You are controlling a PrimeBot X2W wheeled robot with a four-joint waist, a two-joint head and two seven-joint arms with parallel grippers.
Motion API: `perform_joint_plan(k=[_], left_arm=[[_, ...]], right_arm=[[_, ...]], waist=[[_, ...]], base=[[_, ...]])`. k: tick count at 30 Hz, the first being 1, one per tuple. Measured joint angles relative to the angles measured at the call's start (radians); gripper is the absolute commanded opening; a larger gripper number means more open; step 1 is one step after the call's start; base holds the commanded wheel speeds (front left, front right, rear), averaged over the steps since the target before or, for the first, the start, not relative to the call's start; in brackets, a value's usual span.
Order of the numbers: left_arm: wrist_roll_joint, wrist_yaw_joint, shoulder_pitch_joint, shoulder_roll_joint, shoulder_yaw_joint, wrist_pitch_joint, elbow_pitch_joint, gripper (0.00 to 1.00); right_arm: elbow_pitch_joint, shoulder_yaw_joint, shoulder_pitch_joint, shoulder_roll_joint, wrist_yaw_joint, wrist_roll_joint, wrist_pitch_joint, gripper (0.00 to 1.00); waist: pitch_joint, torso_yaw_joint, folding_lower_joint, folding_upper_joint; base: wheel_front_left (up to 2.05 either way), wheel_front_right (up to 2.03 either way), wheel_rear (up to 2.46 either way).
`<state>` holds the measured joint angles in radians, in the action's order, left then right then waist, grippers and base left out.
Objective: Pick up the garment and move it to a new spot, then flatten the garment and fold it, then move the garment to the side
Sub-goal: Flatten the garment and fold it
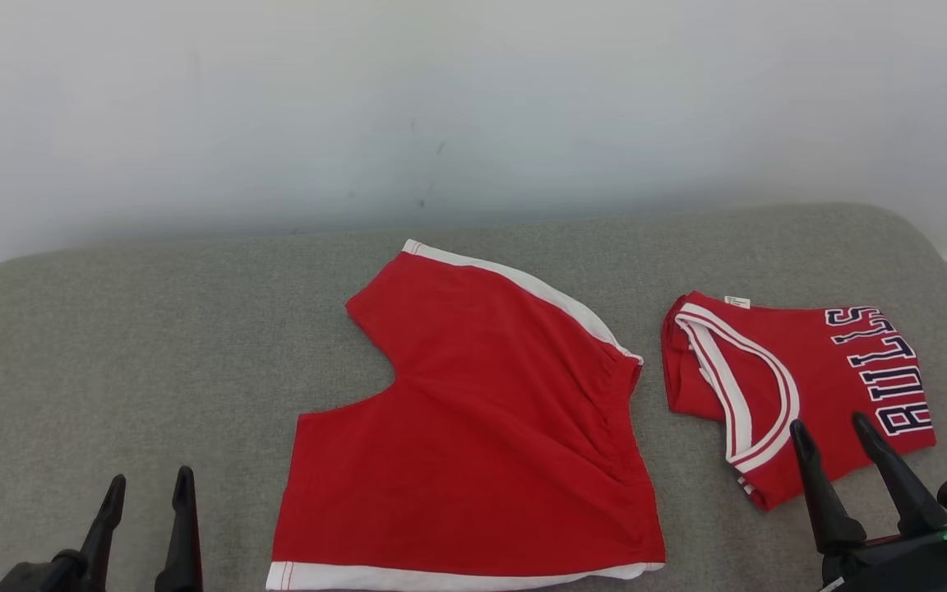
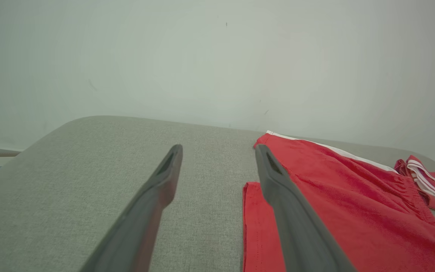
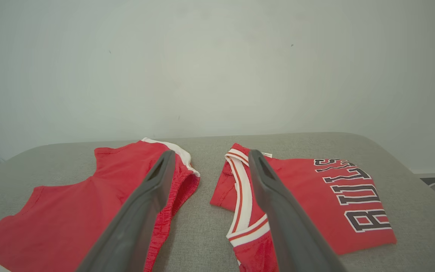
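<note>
Head view: red shorts (image 1: 473, 427) lie flat mid-bench, reaching the front edge, with a folded jersey (image 1: 810, 386) near the right edge, both straight on the bench (image 1: 112, 329) cushion. Left wrist view: my left gripper (image 2: 218, 149) is spread and empty, just left of the shorts. Right wrist view: my right gripper (image 3: 212, 153) gapes empty, pointed between the garments. Folding the shorts looks next; I'd pinch two corners.

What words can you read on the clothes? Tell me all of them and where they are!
"BULLS": big dark letters edged in white, on the folded red jersey; the last S runs into the fold.
White tag at the jersey's far edge: too small to read.
Red shorts: no words or numbers on them.
</note>
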<state>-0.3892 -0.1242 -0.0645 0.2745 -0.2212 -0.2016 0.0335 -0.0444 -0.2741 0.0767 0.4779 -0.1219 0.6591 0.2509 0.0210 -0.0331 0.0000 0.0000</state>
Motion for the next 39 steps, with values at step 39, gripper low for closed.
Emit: perform_joint_plan(k=[39], left_arm=[[0.112, 0.0, -0.008, -0.081, 0.035, 0.129, 0.019, 1.0]], right_arm=[[0.043, 0.007, 0.0, -0.022, -0.002, -0.117, -0.068, 1.0]], waist=[[-0.008, 0.049, 0.0, 0.0]], base=[[0.0, 0.0, 0.0]])
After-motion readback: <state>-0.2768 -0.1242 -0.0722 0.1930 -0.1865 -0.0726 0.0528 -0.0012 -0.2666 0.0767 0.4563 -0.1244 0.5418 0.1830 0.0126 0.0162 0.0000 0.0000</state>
